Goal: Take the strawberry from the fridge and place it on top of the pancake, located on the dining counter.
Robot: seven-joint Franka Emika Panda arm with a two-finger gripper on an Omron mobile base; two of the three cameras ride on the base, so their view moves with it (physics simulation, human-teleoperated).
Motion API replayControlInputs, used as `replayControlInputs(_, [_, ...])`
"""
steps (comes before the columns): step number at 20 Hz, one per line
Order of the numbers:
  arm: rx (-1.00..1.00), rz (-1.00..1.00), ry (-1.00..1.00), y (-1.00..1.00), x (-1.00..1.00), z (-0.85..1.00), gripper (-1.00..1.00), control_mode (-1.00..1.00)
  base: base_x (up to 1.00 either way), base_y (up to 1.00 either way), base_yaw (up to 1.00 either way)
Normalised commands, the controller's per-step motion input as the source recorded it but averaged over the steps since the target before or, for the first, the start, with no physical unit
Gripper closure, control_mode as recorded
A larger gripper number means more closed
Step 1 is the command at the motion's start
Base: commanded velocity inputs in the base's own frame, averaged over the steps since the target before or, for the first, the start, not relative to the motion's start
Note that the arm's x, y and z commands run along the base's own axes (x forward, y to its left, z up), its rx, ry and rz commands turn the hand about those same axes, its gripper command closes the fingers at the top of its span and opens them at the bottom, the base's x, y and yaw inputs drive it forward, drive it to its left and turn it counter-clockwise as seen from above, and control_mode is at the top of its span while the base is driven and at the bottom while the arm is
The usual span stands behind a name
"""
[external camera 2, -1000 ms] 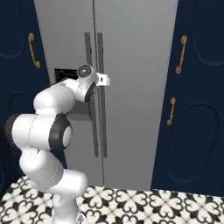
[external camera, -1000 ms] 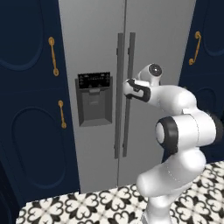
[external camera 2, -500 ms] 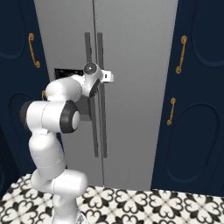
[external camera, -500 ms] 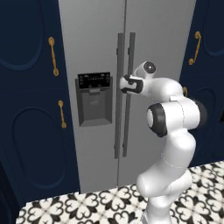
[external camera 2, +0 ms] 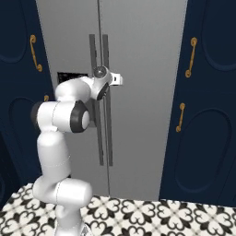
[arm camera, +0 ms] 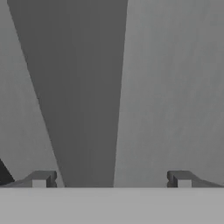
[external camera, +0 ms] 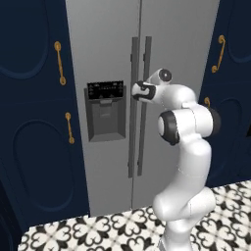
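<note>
Grey steel fridge (external camera: 108, 44), doors seemingly closed

You cannot see inside the fridge (external camera: 108, 44): both doors are shut, and its top runs off the frame in both base views. The arm covers the gripper (arm camera: 111, 179) tips at the bar handles (external camera 2: 102, 55), so contact is unclear.
</note>
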Motion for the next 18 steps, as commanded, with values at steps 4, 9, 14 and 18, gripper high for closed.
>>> replayControlInputs(4, [0.0,0.0,-0.01,0.0,0.4,-0.04,-1.0,-1.0,0.0,0.0,0.0])
replayControlInputs(9, [0.0,0.0,-0.02,0.0,0.27,-0.04,1.0,-1.0,0.0,0.0,0.0])
replayControlInputs(14, [0.0,0.0,0.0,-0.36,-0.1,0.0,1.0,-1.0,0.0,0.0,0.0])
replayControlInputs(18, [0.01,-0.01,0.02,-0.5,-0.43,0.0,1.0,-1.0,0.0,0.0,0.0])
